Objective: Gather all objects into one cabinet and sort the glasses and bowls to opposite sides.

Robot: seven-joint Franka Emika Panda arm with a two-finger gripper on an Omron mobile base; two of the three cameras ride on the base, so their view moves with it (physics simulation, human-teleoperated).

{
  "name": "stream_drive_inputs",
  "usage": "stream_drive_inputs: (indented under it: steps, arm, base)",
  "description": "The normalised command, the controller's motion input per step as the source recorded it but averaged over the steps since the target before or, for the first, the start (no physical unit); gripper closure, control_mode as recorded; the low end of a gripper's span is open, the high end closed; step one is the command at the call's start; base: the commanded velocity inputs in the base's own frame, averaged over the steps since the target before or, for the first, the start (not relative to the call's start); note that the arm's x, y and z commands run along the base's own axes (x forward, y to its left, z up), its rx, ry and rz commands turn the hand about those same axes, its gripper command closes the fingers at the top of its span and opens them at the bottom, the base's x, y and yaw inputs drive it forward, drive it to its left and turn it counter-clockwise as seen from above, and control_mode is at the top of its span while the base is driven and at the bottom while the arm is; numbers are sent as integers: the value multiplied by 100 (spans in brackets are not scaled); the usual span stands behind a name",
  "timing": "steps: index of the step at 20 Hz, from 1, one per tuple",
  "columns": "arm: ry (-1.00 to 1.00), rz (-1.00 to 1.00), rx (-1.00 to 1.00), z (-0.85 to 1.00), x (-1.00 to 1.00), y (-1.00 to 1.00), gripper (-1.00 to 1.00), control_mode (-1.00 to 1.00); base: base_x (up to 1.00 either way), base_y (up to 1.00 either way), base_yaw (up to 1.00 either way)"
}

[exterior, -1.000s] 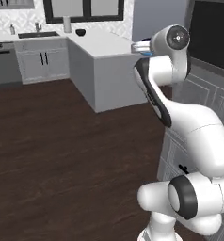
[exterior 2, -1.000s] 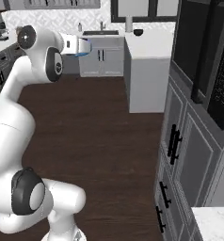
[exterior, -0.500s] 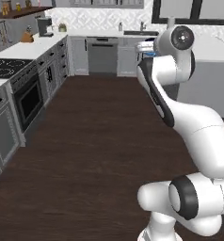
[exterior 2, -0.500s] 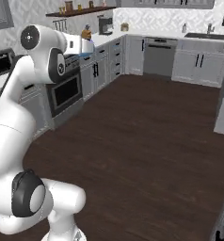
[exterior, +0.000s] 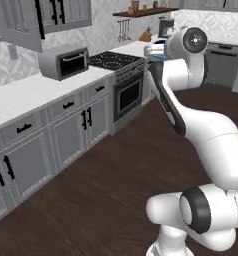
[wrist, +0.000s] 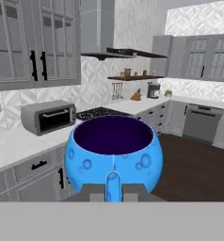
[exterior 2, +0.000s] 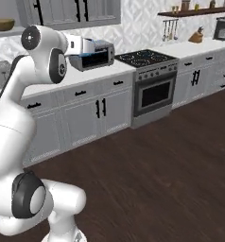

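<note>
A bright blue cup (wrist: 114, 153) with a dark inside sits close in front of the hand camera, and my gripper (wrist: 114, 192) is shut on its handle. My gripper (exterior: 153, 50) is held high in the air in the left base view, away from the counter, with a sliver of blue under it. From the right base view, my gripper (exterior 2: 91, 46) points toward the counter wall. A brown wooden bowl (exterior 2: 2, 23) rests on the grey shelf of the wall cabinet (exterior 2: 12, 32) at the upper left.
A silver toaster (exterior: 64, 61) (exterior 2: 94, 56) stands on the white counter (exterior: 26, 95). A black stove with an oven (exterior: 122, 82) (exterior 2: 152, 80) is to its right. Glass-door wall cabinets (wrist: 34, 42) hang above. Dark wood floor (exterior: 101, 190) lies between me and the counter.
The whole picture has swept round: the camera turned from the island and tall cupboards to the stove and toaster counter. The blue cup stays in my shut gripper.
</note>
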Motion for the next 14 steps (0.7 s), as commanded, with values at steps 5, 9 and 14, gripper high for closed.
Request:
stream_drive_inputs:
  steps: [5,9,14]
  arm:
    - [0,0,0,0,0,0,100,100]
    - [0,0,0,0,0,0,100,100]
    - [0,0,0,0,0,0,100,100]
  base:
    - [21,2,80]
    - [23,0,77]
    - [20,0,45]
